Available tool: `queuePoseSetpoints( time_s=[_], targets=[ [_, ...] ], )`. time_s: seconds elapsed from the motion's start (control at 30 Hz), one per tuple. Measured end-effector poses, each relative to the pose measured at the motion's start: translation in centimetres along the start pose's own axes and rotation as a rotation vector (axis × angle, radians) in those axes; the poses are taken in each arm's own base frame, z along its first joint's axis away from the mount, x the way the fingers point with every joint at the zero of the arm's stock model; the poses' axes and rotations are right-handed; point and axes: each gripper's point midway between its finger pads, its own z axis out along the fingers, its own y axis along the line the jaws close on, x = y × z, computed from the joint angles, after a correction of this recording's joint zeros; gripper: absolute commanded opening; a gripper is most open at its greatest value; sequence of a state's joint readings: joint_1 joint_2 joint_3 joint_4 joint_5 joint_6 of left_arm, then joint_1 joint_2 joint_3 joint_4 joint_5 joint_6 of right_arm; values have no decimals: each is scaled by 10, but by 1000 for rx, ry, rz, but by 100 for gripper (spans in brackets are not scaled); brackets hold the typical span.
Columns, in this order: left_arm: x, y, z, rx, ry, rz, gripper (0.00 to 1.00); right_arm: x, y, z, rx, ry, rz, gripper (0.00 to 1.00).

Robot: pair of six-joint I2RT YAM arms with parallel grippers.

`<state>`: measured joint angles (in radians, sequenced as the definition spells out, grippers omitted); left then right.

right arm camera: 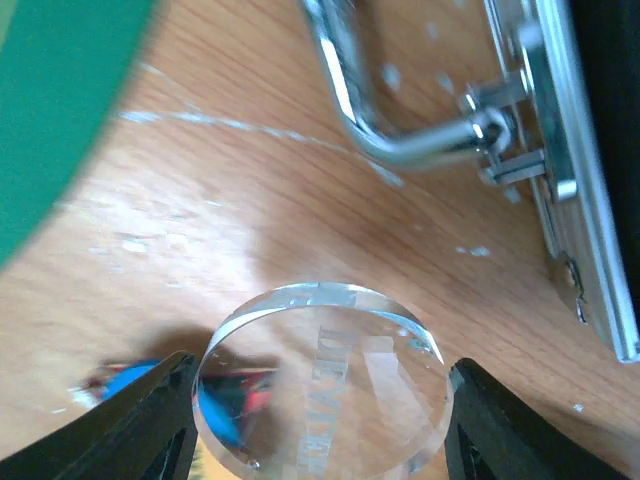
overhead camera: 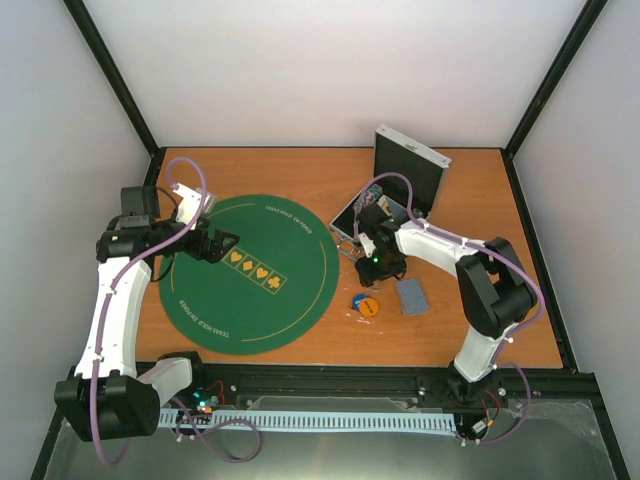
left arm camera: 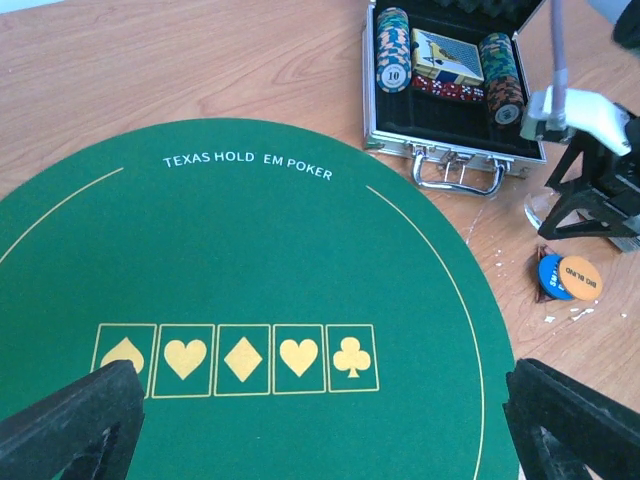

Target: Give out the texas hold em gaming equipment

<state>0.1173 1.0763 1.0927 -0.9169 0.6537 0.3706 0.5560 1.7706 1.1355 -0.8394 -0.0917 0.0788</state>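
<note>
— At left centre of the overhead view, the left gripper (overhead camera: 215, 245) hangs over the edge of the green mat (overhead camera: 250, 315). What of the other arm?
— The right gripper (overhead camera: 375, 262) is low at right centre, just in front of the silver case (overhead camera: 405, 158). Below it lie an orange disc (overhead camera: 371, 306) and the playing cards (overhead camera: 411, 296).
— And the left wrist view?
— Its own fingers (left arm camera: 70, 425) sit in the two bottom corners, spread wide, holding nothing. Poker chips (left arm camera: 393, 50) stand in the case at upper right.
— The right wrist?
— The clear disc (right arm camera: 320, 390) is held just above the table (right arm camera: 250, 200) at bottom centre, with one finger (right arm camera: 150, 425) on each side, right at its rim.
— So it is picking the disc up?
— I judge so. Keep squeezing across the full width, centred and low on the rim, because the slick edge could pop out. Lift straight, clear of the case handle (right arm camera: 370, 130).
</note>
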Motion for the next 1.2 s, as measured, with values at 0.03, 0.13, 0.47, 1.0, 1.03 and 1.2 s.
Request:
queuePoseSetpoints(
  time_s=[0.03,0.13,0.47,1.0,1.03,1.2],
  targets=[
    [0,0,0,0,0,-2,100,-4,5,-7,-8,-19,-12,32],
    [0,0,0,0,-2,-9,100,-22,27,-36,-31,-117,-77,31],
    [-26,-16,3,162,-52,-70,74,-66,160,-142,-63,-627,-487,31],
    [-21,-83,2,458,-65,-48,70,-97,246,-177,9,-985,-729,31],
    [-20,-82,4,457,-60,-52,69,-98,247,-175,18,-983,-736,31],
    [-14,-78,18,452,-20,-69,68,-102,249,-171,44,-982,-749,31]
  ],
)
